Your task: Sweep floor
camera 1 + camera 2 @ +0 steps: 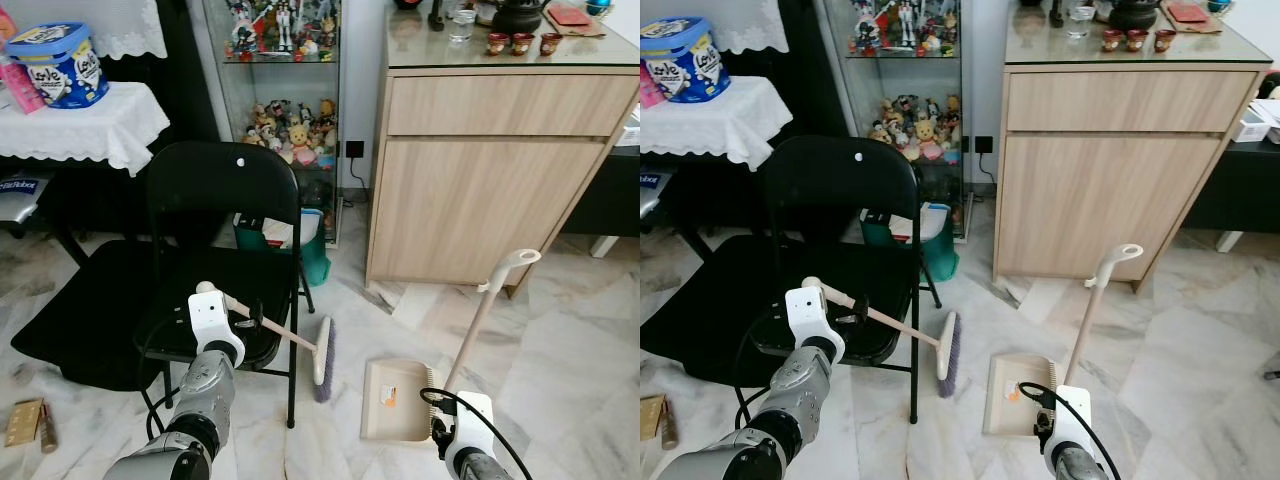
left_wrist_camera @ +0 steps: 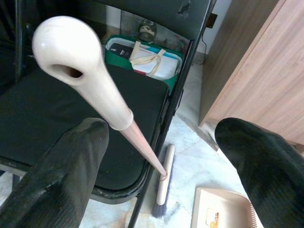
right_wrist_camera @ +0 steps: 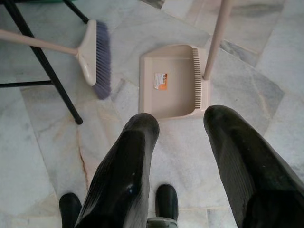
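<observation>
Looking down from my own head, I note both arms raised low in front. Right end effector (image 3: 178,156) hangs over bare marble floor (image 1: 560,330), its two black fingers spread wide and holding nothing. Left end effector (image 2: 161,161) reaches at the broom handle (image 1: 262,327); its fingers are spread either side of the handle's bulbous tip and not pressed on it, so the broom is not yet gripped, as far as I can judge.

Just beyond, the broom leans from the seat edge of the black folding chair (image 1: 225,190) down to the floor, its purple-bristled head (image 1: 325,357) resting on the marble by the chair's front leg. Dustpan (image 1: 396,398) lies flat just beside the broom head, apart from it, its long handle (image 1: 490,310) standing tilted. Pan looks empty.

Farther off: green bin behind the chair, glass display cabinet (image 1: 285,90), wooden sideboard (image 1: 480,170).

Judgement: sweeping not begun. Left to do: close on the broom, sweep, gather into the pan.
</observation>
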Motion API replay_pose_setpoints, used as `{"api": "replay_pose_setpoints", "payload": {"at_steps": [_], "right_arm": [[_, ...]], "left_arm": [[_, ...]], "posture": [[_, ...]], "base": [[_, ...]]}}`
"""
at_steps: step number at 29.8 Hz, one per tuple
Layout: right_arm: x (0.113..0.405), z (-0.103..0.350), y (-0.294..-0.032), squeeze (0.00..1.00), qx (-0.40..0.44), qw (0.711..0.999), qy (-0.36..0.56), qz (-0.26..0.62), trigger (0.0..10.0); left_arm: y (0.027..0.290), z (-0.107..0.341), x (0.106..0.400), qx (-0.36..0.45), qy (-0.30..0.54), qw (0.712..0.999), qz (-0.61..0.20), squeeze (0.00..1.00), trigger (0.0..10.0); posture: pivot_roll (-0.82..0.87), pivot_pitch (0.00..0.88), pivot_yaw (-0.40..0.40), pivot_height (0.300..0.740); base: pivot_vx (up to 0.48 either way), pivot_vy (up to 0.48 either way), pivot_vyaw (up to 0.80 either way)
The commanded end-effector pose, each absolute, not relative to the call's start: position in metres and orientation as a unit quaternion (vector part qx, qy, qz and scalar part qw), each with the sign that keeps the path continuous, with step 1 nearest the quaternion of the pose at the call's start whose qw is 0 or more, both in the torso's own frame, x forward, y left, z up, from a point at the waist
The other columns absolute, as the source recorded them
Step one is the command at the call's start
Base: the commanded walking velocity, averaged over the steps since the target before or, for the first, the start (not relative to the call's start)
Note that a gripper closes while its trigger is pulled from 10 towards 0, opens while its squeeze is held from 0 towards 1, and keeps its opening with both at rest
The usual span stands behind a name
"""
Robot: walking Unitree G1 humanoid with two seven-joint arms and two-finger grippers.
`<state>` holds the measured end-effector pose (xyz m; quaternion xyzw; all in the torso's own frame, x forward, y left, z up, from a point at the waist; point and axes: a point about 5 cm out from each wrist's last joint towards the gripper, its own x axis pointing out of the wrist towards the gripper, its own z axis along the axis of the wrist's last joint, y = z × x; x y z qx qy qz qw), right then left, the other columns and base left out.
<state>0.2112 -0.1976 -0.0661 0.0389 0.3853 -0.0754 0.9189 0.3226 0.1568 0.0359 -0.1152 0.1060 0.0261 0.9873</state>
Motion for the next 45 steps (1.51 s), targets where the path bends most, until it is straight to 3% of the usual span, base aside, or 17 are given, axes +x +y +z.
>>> {"api": "replay_pose_setpoints", "payload": {"at_steps": [1,9,17,25,30,36,45], "right_arm": [[0.218,-0.062,-0.196,0.00,0.047,0.924,0.372,-0.077,10.0],[0.223,-0.060,-0.193,0.00,0.048,0.925,0.371,-0.072,10.0],[0.240,-0.050,-0.188,0.00,0.061,0.932,0.348,-0.074,10.0],[0.244,-0.047,-0.187,0.00,0.066,0.931,0.349,-0.083,10.0],[0.218,-0.061,-0.209,0.00,0.060,0.917,0.379,-0.106,10.0],[0.193,-0.071,-0.224,0.00,0.046,0.905,0.407,-0.116,10.0],[0.160,-0.082,-0.242,0.00,0.063,0.888,0.420,-0.176,10.0]], "left_arm": [[0.163,0.031,0.319,-0.106,0.117,0.987,0.031,0.00,10.0],[0.188,0.021,0.306,-0.090,0.125,0.986,0.061,0.00,10.0],[0.210,0.020,0.300,-0.037,0.132,0.990,0.040,0.00,10.0],[0.236,0.007,0.285,-0.011,0.189,0.979,0.070,0.00,10.0],[0.250,-0.014,0.258,-0.019,0.235,0.966,0.110,0.00,10.0],[0.244,-0.037,0.229,-0.024,0.275,0.954,0.115,0.00,10.0],[0.242,-0.057,0.200,-0.001,0.333,0.938,0.101,0.00,10.0]], "posture": [[-0.17,0.000,0.066,0.740],[-0.14,0.000,0.072,0.740],[-0.13,0.000,0.114,0.740],[-0.11,0.000,0.129,0.740],[-0.08,0.000,0.094,0.740],[-0.07,0.000,0.060,0.740],[-0.18,0.000,0.125,0.740]], "base": [[0.000,0.000,0.00],[0.000,0.000,0.00],[0.000,0.000,0.00],[0.000,0.000,0.00],[0.000,0.000,0.00],[0.000,0.000,0.00],[0.000,0.000,0.00]]}}
